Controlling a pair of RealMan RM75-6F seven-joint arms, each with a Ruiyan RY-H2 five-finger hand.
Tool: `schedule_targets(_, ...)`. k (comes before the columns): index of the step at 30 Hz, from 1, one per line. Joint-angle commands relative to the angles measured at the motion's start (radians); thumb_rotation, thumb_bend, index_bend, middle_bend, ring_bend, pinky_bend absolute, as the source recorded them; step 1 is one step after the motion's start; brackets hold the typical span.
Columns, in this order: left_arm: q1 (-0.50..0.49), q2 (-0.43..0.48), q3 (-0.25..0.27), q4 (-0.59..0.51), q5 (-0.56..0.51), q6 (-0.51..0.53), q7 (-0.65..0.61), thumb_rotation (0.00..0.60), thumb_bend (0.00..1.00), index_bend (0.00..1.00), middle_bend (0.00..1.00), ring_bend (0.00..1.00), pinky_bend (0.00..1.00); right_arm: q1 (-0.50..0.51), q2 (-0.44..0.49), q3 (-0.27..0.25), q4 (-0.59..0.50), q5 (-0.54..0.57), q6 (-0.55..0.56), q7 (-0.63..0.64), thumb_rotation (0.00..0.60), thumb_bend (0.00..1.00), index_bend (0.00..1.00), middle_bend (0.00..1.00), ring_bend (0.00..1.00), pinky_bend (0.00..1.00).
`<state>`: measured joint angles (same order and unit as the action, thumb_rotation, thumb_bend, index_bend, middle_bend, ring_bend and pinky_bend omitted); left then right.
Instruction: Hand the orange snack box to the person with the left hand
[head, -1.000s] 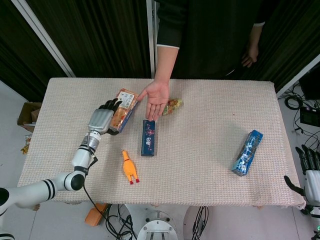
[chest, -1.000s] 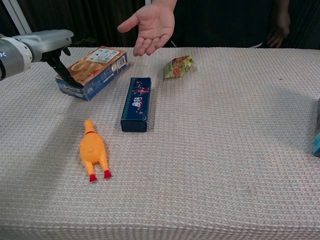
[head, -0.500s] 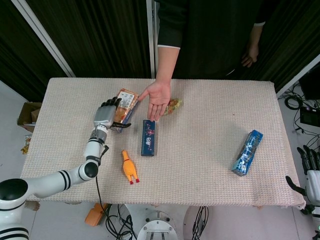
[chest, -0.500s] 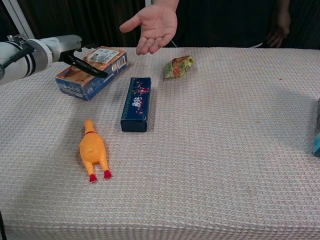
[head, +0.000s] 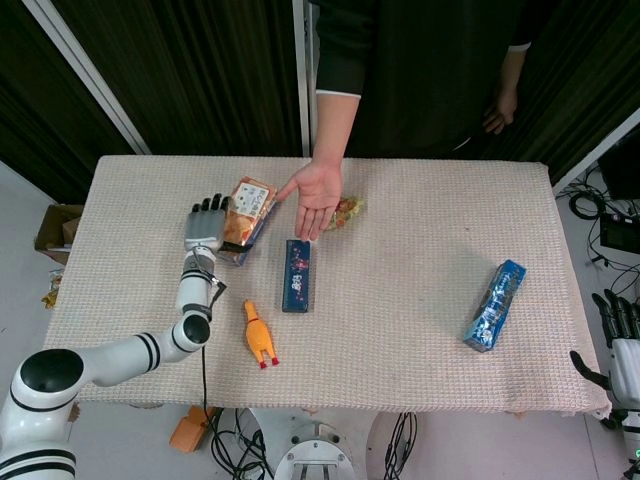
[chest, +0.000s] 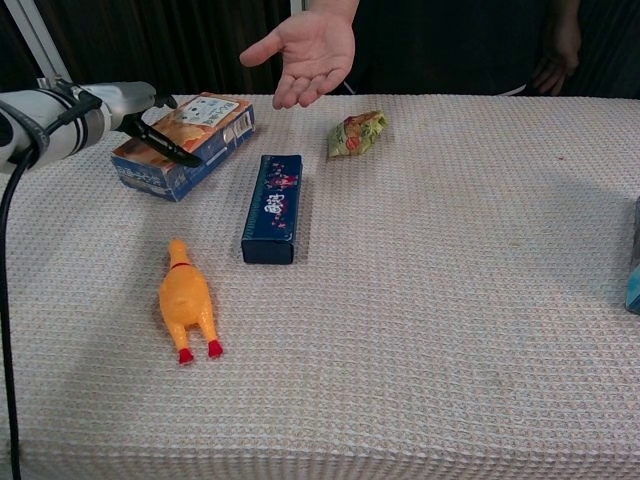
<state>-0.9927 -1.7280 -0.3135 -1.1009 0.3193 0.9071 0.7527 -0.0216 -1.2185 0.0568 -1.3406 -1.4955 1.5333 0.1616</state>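
Observation:
The orange snack box (head: 250, 208) (chest: 193, 134) lies flat on the table, left of centre at the far side. My left hand (head: 204, 226) (chest: 118, 104) sits along the box's left edge with its fingers stretched out. In the chest view its thumb reaches across the box's top, and the box stays on the cloth. The person's open palm (head: 314, 195) (chest: 306, 52) hovers just right of the box. My right hand (head: 620, 345) hangs off the table's right corner, fingers apart and empty.
A dark blue box (head: 296, 274) (chest: 272, 207) lies right of the snack box, with a yellow rubber chicken (head: 259, 335) (chest: 187, 305) in front. A small snack packet (head: 346, 211) (chest: 358, 132) sits under the person's hand. A blue packet (head: 495, 305) lies far right.
My left hand has shifted from over the box's left part to alongside its left edge, and the thumb has swung over the top. The box and the person's palm stay put.

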Motion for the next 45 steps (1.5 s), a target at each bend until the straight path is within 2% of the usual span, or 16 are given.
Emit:
schedule_targets(1,-0.002,-0.004,0.002,0.014,-0.04,-0.01,0.019,0.338,0.0,0.0,0.09,0.02,0.11,0.0,0.0,-0.001,0.0,0.002,-0.001,-0.004,0.6,0.15,0.0,0.0,0.0,0.0)
schedule_targets(3,-0.002,-0.001,-0.001,0.016,-0.058,-0.019,0.026,0.341,0.0,0.0,0.17,0.04,0.11,0.0,0.0,0.0,0.0,0.004,-0.005,-0.003,0.6,0.15,0.0,0.0,0.0,0.0)
schedule_targets(5,-0.003,0.001,-0.001,0.018,-0.071,-0.025,0.033,0.394,0.04,0.0,0.25,0.06,0.12,0.0,0.0,0.0,0.001,0.007,-0.006,-0.003,0.6,0.15,0.0,0.0,0.0,0.0)
schedule_targets(7,-0.007,0.002,0.001,0.018,-0.083,-0.025,0.048,0.544,0.15,0.0,0.34,0.08,0.12,0.001,-0.001,0.001,0.002,0.008,-0.007,-0.003,0.6,0.15,0.0,0.0,0.0,0.0)
schedule_targets(9,-0.009,0.002,-0.008,0.015,-0.095,-0.018,0.046,0.6,0.24,0.0,0.4,0.12,0.13,0.002,-0.001,0.001,0.001,0.009,-0.008,-0.003,0.6,0.15,0.0,0.0,0.0,0.0)
schedule_targets(12,-0.008,0.004,-0.015,0.002,-0.062,0.019,0.028,0.6,0.35,0.03,0.5,0.18,0.16,0.002,-0.001,0.003,0.002,0.013,-0.01,-0.002,0.6,0.15,0.0,0.0,0.0,0.0)
schedule_targets(15,0.007,0.02,-0.009,-0.024,-0.004,0.069,0.004,0.6,0.41,0.18,0.58,0.23,0.18,0.002,-0.001,0.004,0.004,0.016,-0.012,-0.001,0.6,0.15,0.0,0.0,0.0,0.0)
schedule_targets(21,0.073,0.107,-0.019,-0.159,0.092,0.171,-0.074,0.6,0.45,0.34,0.67,0.31,0.24,0.002,-0.001,0.005,0.004,0.018,-0.013,-0.001,0.6,0.15,0.0,0.0,0.0,0.0)
schedule_targets(25,0.141,0.211,-0.026,-0.272,0.195,0.269,-0.149,0.6,0.45,0.35,0.68,0.32,0.25,0.003,0.0,0.003,0.001,0.013,-0.012,-0.004,0.6,0.15,0.0,0.0,0.0,0.0)
schedule_targets(32,0.22,0.335,-0.12,-0.388,0.305,0.403,-0.305,0.6,0.45,0.38,0.7,0.34,0.29,0.005,-0.004,0.0,-0.003,0.007,-0.011,-0.01,0.6,0.15,0.0,0.0,0.0,0.0)
schedule_targets(34,0.231,0.347,-0.155,-0.423,0.328,0.405,-0.373,0.6,0.45,0.38,0.71,0.35,0.29,0.005,-0.005,0.0,-0.003,0.007,-0.011,-0.012,0.6,0.15,0.0,0.0,0.0,0.0)
schedule_targets(36,0.24,0.355,-0.179,-0.463,0.358,0.354,-0.476,0.6,0.45,0.39,0.72,0.36,0.28,0.005,-0.006,0.0,-0.001,0.007,-0.011,-0.012,0.6,0.15,0.0,0.0,0.0,0.0)
schedule_targets(37,0.242,0.361,-0.174,-0.472,0.401,0.312,-0.526,0.6,0.45,0.4,0.73,0.36,0.28,0.004,-0.007,0.0,0.0,0.009,-0.012,-0.011,0.6,0.15,0.0,0.0,0.0,0.0)
schedule_targets(40,0.224,0.334,-0.107,-0.417,0.597,0.277,-0.586,0.6,0.45,0.4,0.73,0.36,0.28,0.003,-0.009,0.0,0.005,0.014,-0.014,-0.006,0.6,0.15,0.0,0.0,0.0,0.0)
schedule_targets(43,0.202,0.275,-0.094,-0.376,0.709,0.259,-0.708,0.6,0.45,0.4,0.73,0.36,0.28,0.001,-0.012,0.001,0.015,0.022,-0.02,0.003,0.6,0.15,0.0,0.0,0.0,0.0)
schedule_targets(45,0.183,0.253,-0.081,-0.344,0.765,0.241,-0.747,0.6,0.45,0.4,0.73,0.36,0.27,0.0,-0.012,0.001,0.022,0.027,-0.024,0.009,0.6,0.15,0.0,0.0,0.0,0.0)
